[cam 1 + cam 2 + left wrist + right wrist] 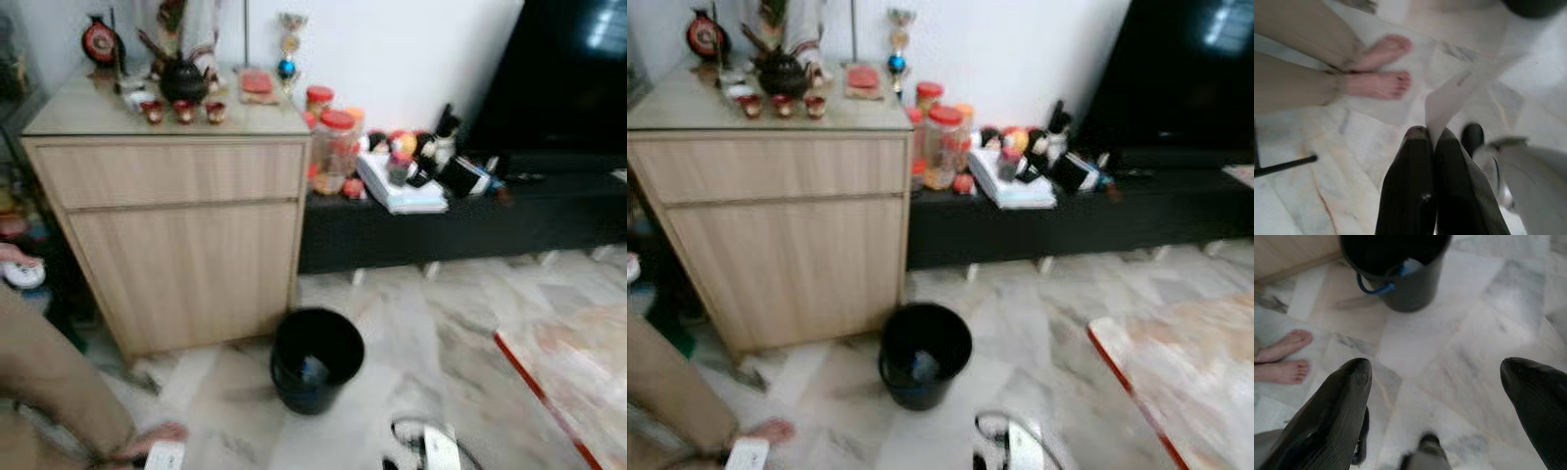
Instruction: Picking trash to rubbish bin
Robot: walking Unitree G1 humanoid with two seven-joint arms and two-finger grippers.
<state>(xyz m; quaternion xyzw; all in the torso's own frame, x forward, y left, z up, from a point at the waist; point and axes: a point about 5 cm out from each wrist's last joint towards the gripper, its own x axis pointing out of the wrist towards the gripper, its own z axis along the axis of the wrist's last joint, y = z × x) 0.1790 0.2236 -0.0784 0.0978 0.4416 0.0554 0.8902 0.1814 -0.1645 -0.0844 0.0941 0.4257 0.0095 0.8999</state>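
Observation:
A black rubbish bin (315, 357) with a blue handle (1374, 288) stands on the marble floor beside the wooden cabinet, and something pale lies inside it. In the left wrist view my left gripper (1432, 134) is shut on a strip of white paper (1459, 90), held low over the floor. My right gripper (1437, 369) is open with nothing between its fingers, pointing down at the floor a short way from the bin (1396, 274).
A person's bare feet (1381, 68) and a trouser leg (49, 377) are on the floor close to my left gripper. The wooden cabinet (186, 245) stands behind the bin. A low black TV bench (460, 220) carries jars and clutter. A red-edged mat (568, 362) lies at right.

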